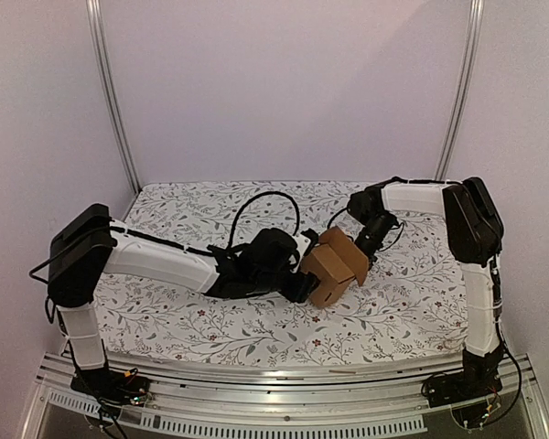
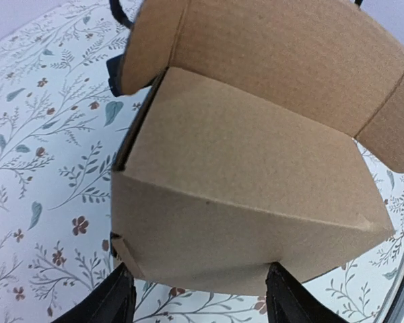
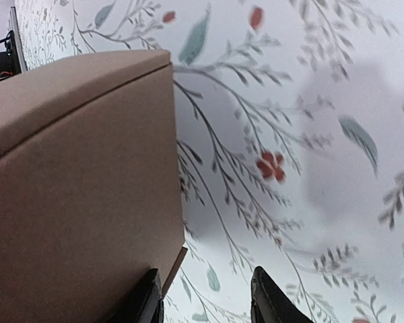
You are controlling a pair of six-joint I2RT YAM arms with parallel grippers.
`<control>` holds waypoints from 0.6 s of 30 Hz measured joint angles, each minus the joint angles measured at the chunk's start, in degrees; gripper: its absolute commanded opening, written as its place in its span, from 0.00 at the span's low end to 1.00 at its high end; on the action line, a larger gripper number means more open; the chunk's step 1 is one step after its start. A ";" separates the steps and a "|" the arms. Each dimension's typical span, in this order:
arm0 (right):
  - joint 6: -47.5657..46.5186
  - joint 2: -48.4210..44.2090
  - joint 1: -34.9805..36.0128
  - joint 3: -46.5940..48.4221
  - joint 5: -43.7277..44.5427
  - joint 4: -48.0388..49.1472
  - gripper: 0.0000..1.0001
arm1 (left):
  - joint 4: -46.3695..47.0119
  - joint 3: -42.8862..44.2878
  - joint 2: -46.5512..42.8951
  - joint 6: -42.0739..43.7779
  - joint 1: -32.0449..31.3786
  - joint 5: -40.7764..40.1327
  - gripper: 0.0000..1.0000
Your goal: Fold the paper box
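The paper box (image 1: 333, 267) sits tilted on the table (image 1: 165, 315), about midway between the near and far edges and a little toward the right edge. Its lid flap (image 2: 276, 54) stands open, with a small side tab (image 2: 390, 128) at each end. Our left gripper (image 2: 200, 299) has its jaws wide, one finger on each side of the box's near end. As far as we can see both touch the cardboard, so we take this as our hold on the body. Our right gripper (image 3: 203, 296) has its jaws partly apart: a cardboard edge lies just inside, beside one finger (image 3: 147, 299), and the table shows through the rest of the gap, so nothing is pinched there. We judge the step in hand to be closing the lid. To do it well, we brace the body with the left without squeezing the walls inward. With the right we push the flap over along its crease and guide the tabs inside the walls before pressing down. If the body twists, a tab is likely to catch on the rim.
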 measured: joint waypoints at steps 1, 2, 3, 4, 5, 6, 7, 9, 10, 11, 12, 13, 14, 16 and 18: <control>0.74 1.36 1.40 2.10 -0.42 0.33 0.44 | -1.14 -1.36 -1.79 0.33 -0.02 -1.33 0.67; 1.44 2.67 2.75 4.00 -0.66 0.57 0.44 | -2.60 -2.64 -3.52 0.66 -0.13 -2.91 0.67; 2.27 3.58 3.69 5.22 -0.66 0.76 0.44 | -4.00 -3.52 -4.79 1.09 -0.13 -4.15 0.67; 3.37 4.59 4.68 6.45 -0.28 1.03 0.45 | -5.51 -4.24 -5.75 1.49 -0.13 -5.40 0.67; 4.24 5.33 5.51 7.19 0.52 1.42 0.45 | -6.45 -4.63 -6.23 1.75 -0.13 -6.43 0.67; 5.14 6.01 6.19 7.39 1.73 1.70 0.45 | -7.37 -4.90 -6.51 2.03 -0.07 -7.58 0.67; 5.86 6.40 6.47 7.39 2.38 1.64 0.45 | -7.74 -4.92 -6.51 2.29 0.00 -8.11 0.67; 6.91 6.47 6.08 7.43 3.82 1.29 0.46 | -8.17 -4.72 -6.34 2.73 0.28 -9.38 0.67; 7.21 6.43 5.57 7.45 4.39 1.14 0.46 | -8.22 -4.20 -5.88 2.82 0.44 -9.68 0.67; 7.43 6.34 5.07 7.48 5.09 0.96 0.47 | -8.24 -3.19 -5.01 2.99 0.61 -10.19 0.67; 7.48 6.12 4.33 7.48 6.12 0.79 0.47 | -8.20 -2.27 -4.13 3.02 0.72 -10.43 0.67; 7.52 5.92 3.39 7.48 7.04 0.68 0.47 | -7.96 -0.66 -2.73 3.06 0.83 -10.67 0.67; 7.48 5.73 2.23 7.48 8.28 0.57 0.47 | -7.69 0.83 -1.46 3.13 0.94 -10.67 0.67; 7.30 5.35 -0.85 7.43 10.45 0.46 0.49 | -7.72 3.69 0.52 3.43 1.03 -10.62 0.67; 6.75 4.68 -4.96 7.15 13.03 0.57 0.50 | -7.65 7.26 2.54 3.96 1.07 -10.43 0.67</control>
